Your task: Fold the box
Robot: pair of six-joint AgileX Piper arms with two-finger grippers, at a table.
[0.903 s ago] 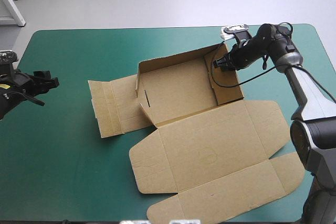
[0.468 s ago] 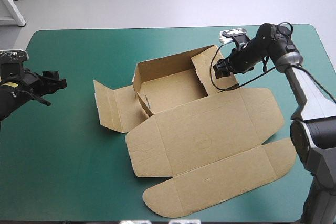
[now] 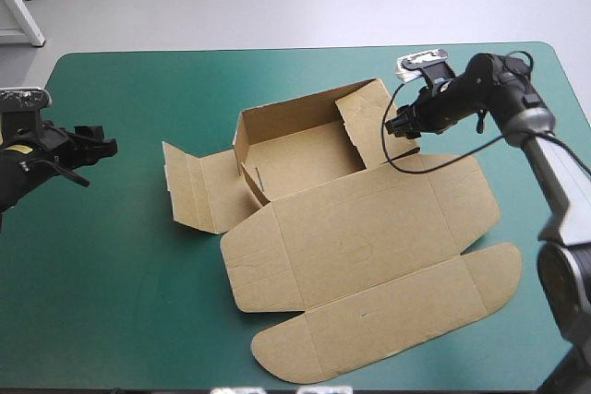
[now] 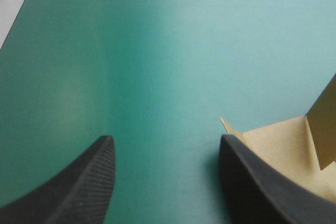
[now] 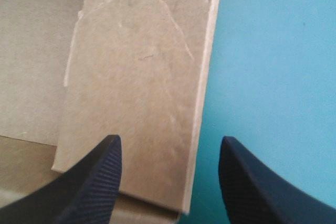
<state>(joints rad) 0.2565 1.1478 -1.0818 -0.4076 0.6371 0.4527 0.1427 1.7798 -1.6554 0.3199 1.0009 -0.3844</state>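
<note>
The brown box lies mid-table, its back wall and a short left wall raised, its big lid flat toward the front. The right side wall leans inward. My right gripper hovers open just to the right of that wall, not touching it. In the right wrist view the right gripper stands over the wall's edge, nothing between its fingers. My left gripper is open near the table's left edge, apart from the box. Beyond the left gripper shows the box's flat left flap.
The flat left flap reaches toward the left arm. The rounded lid flap lies close to the table's front edge. Bare teal-green cover spreads at the left and front left.
The box slid left and its right wall was pushed inward earlier. Now my right gripper has drawn back to the right, off the wall. The left gripper edged toward the box, then held.
</note>
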